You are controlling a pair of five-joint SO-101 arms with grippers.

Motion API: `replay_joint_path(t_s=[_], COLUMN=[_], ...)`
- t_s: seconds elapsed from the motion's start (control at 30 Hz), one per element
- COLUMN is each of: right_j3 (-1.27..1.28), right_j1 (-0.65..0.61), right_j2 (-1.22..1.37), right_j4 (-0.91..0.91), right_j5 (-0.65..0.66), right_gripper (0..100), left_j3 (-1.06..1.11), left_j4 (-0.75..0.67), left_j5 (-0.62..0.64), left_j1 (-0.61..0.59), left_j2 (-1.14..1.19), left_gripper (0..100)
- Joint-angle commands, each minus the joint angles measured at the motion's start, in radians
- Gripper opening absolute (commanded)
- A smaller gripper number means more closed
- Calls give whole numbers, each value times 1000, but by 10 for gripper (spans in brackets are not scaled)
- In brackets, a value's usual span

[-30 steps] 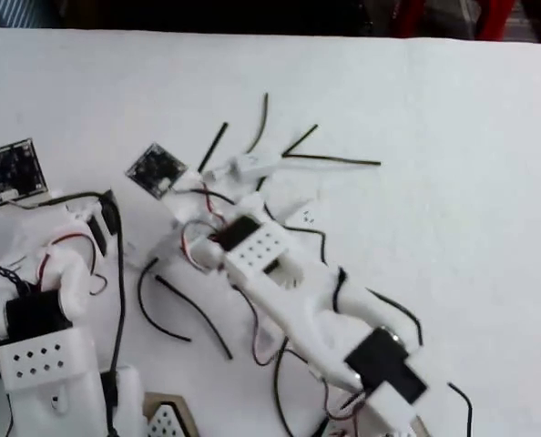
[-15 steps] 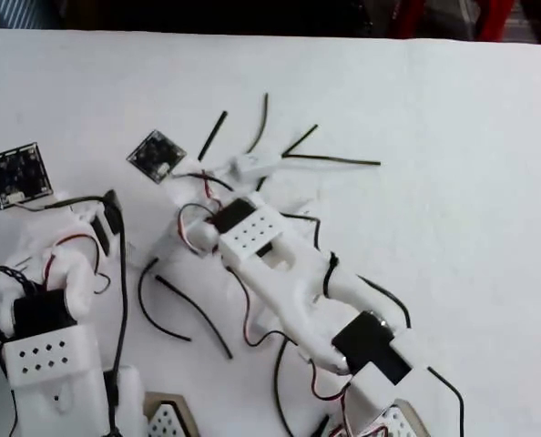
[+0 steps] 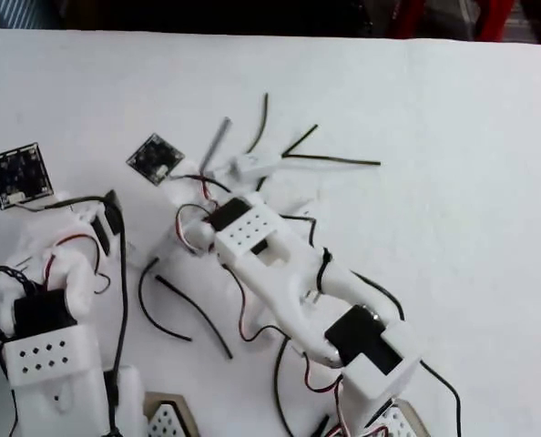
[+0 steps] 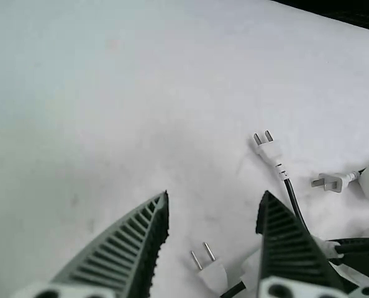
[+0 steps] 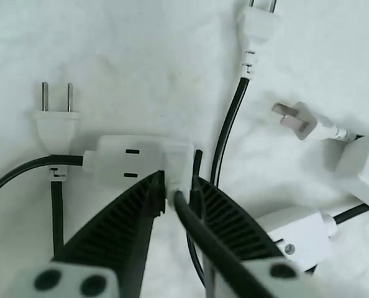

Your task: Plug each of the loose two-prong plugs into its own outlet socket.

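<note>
Where the right arm lies: in the high view the right arm (image 3: 280, 273) runs from 5 o'clock up to the middle of the counter (image 3: 471, 137). The right camera board (image 3: 154, 157) sits at 10 o'clock of centre.
Right gripper: right gripper (image 5: 175, 186) is low over the counter, jaws drawn almost together and pinching a white plug over the end of a white outlet socket (image 5: 132, 162). A black cord (image 5: 197, 223) lies across one jaw.
Outlet socket: flat on the counter, two slots facing up. A black lead (image 5: 29, 164) leaves the end away from the jaws.
First plug: first plug (image 5: 55, 121) is white with two straight prongs. It lies just beside the socket's lead end, prongs pointing away from the wrist.
Second plug: second plug (image 5: 257, 25) is white on a black cable (image 5: 233, 118), well apart from the socket.
Third plug: third plug (image 5: 293, 121) is tilted, on a black cord running past a white block (image 5: 364, 164).
Left arm: left arm (image 3: 47, 309) is at 8 o'clock in the high view, left camera board (image 3: 15, 173) at 9 o'clock.
Left gripper: left gripper (image 4: 214, 198) is above the counter, jaws spread wide, holding nothing. The first plug (image 4: 210, 270) lies on the counter in the gap between them. The second plug (image 4: 266, 146) and third plug (image 4: 330, 182) lie farther out.
Loose cords: in the high view, black cord ends (image 3: 330, 159) fan out at 12 to 1 o'clock of the right arm's tip. A black loop (image 3: 166, 309) lies between the two arms.
</note>
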Motion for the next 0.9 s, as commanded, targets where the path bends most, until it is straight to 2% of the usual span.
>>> replay_joint_path(t_s=[0.0,0.13,0.47,0.87], right_j3=[-89,-169,-230,-485], right_j1=[8,10,10,12], right_j2=[8,12,97,188], right_j4=[87,165,191,472], right_j5=[12,12,12,2], right_gripper=[17,17,17,17], left_j3=[-5,-5,-5,-3], left_j4=[-18,-18,-18,-18], left_j5=[11,11,11,11], left_j1=[-10,-10,-10,-10], left_j2=[-25,-25,-25,-25], left_gripper=[231,231,231,231])
